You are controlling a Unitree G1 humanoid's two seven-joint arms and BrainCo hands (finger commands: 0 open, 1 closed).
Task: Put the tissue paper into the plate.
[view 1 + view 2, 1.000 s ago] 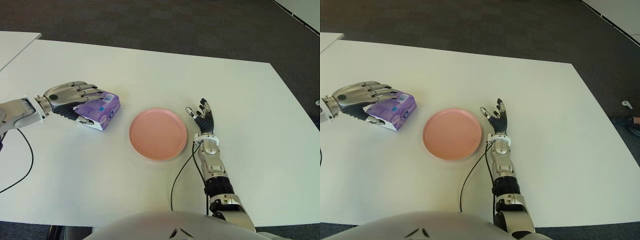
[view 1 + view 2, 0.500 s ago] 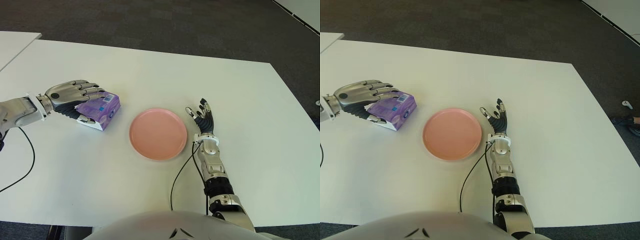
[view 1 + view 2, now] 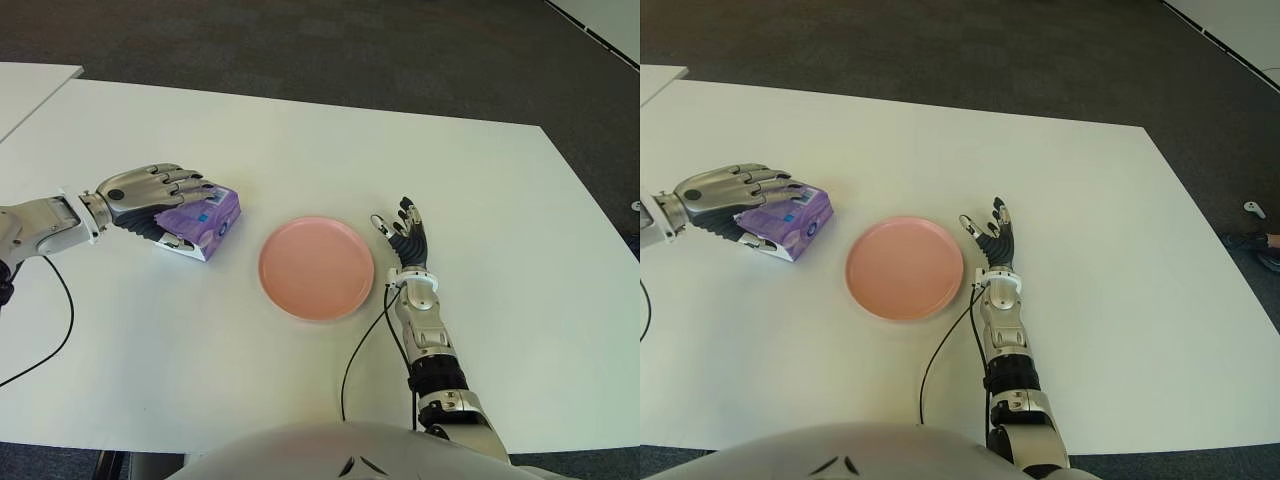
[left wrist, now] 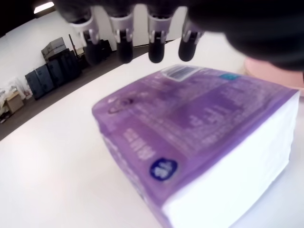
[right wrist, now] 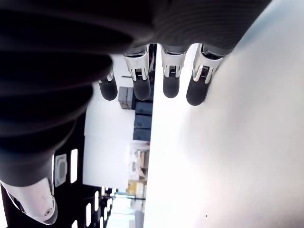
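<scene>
The tissue paper is a purple pack (image 3: 208, 222) lying flat on the white table (image 3: 300, 150), left of the pink plate (image 3: 316, 267). My left hand (image 3: 178, 192) reaches in from the left and hovers over the pack's left half. In the left wrist view its fingertips (image 4: 124, 50) are stretched out above the pack's top (image 4: 199, 123) with a gap showing under them, so the hand is open. My right hand (image 3: 403, 232) shows just right of the plate, fingers spread and holding nothing; the right wrist view shows those straight fingers (image 5: 170, 85).
A black cable (image 3: 358, 350) runs from the right wrist toward the table's near edge, and another (image 3: 57, 330) loops at the near left. A second white table (image 3: 30, 85) stands at the far left. Dark carpet (image 3: 350, 50) lies beyond the far edge.
My left hand has slid a little to the right, farther over the pack. The pack, the plate and my right hand have not moved.
</scene>
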